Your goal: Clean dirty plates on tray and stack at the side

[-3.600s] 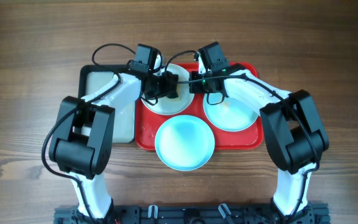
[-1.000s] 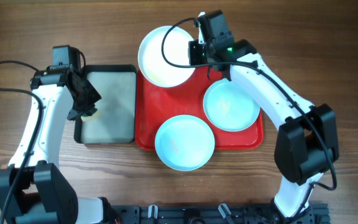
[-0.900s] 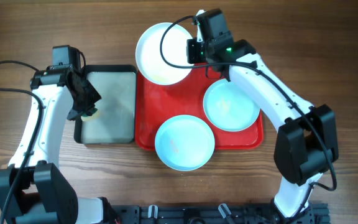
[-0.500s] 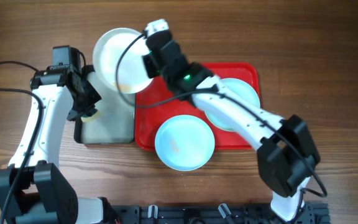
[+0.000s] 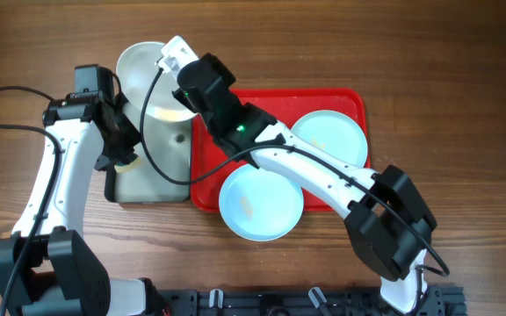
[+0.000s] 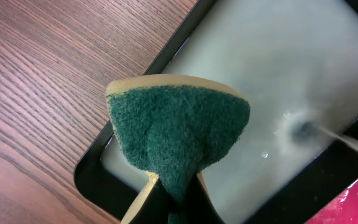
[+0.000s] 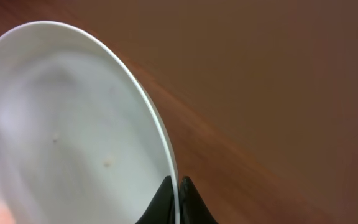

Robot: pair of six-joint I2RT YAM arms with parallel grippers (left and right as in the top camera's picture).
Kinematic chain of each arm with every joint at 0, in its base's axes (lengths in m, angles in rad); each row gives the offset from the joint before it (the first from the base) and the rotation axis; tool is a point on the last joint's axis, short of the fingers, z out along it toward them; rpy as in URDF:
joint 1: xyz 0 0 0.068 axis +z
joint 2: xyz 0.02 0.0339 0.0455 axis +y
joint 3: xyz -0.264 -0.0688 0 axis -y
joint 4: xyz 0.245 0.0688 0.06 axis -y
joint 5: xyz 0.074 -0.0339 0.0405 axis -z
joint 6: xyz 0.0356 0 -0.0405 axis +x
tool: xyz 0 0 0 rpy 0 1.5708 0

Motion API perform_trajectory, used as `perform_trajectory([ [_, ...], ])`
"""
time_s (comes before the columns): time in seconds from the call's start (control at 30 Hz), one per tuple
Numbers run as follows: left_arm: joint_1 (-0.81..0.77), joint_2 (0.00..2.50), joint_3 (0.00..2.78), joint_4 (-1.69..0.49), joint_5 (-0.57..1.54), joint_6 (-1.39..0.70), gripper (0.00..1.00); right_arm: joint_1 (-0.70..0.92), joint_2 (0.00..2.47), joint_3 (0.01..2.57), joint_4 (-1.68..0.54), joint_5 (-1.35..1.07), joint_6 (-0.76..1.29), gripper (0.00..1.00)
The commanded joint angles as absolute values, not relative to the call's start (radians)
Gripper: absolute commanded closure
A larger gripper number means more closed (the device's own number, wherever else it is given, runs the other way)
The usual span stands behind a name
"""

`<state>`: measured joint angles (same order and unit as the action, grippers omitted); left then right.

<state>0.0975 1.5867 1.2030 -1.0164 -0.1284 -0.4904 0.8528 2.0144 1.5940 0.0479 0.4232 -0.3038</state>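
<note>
**White plate up for cleaning, none stacked yet.**
Left fingers [image 6: 188, 202] clamp the sponge [image 6: 179, 124] over the black-rimmed tray [image 5: 110, 189]. Right fingers [image 7: 165, 200] pinch the white plate [image 5: 143, 75] by its rim, tilted above that tray. Two aqua plates [image 5: 330, 136] wait on the red tray [image 5: 323, 95].

Left arm [image 5: 55, 184] and right arm [image 5: 319, 175]: smooth white tubular links, blocky black joint housings [image 5: 392, 219], thin black cables [image 5: 11, 87] looping alongside. A small green light [image 5: 240, 129] glows on the right arm. The right gripper [image 7: 178, 190] ends in slim black fingertips.
</note>
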Motion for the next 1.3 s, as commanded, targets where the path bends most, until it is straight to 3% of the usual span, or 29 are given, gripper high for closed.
perform_trajectory([
  [0.0,0.096,1.586,1.196,-1.018,-0.12,-0.475,0.96,0.879,2.029,1.617,0.095,0.47,-0.468,0.96],
  [0.4,0.096,1.586,1.196,-1.016,-0.12,-0.479,0.96,0.917,2.029,1.617,0.277,0.508,-0.743,0.96],
  [1.27,0.096,1.586,1.196,-1.021,-0.12,-0.478,0.96,0.928,2.03,1.617,0.337,0.555,-0.727,0.96],
])
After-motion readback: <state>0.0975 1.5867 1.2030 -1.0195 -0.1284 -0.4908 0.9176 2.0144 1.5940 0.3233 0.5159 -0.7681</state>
